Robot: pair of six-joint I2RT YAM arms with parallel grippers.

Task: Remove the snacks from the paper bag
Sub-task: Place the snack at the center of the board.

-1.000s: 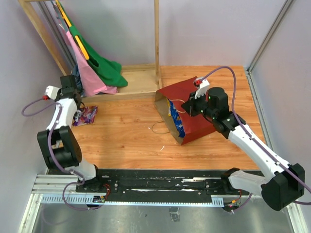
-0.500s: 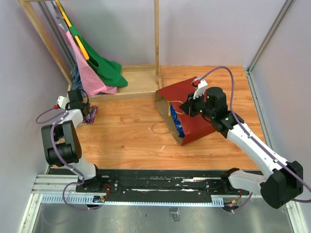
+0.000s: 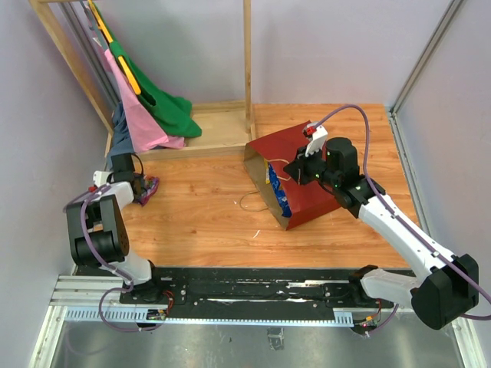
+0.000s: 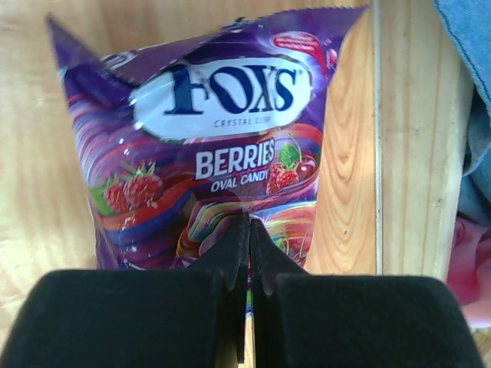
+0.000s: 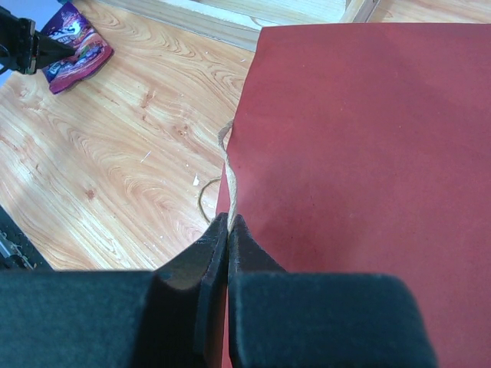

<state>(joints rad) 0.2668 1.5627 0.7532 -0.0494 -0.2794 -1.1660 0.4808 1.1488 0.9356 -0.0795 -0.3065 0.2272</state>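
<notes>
Purple Fox's packet (image 4: 215, 153), glossy, clamped in left fingers (image 4: 232, 249), right fingers (image 5: 216, 257) seemingly pinching string (image 5: 228, 165) of paper bag (image 5: 368, 138)

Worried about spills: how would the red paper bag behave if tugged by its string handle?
The paper bag looks stiff-panelled, so it would probably slide or pivot rather than crumple. Its thin string handle, pinched in the right gripper, looks limp and would likely go taut first. With the mouth sideways, snacks might slip out.
</notes>
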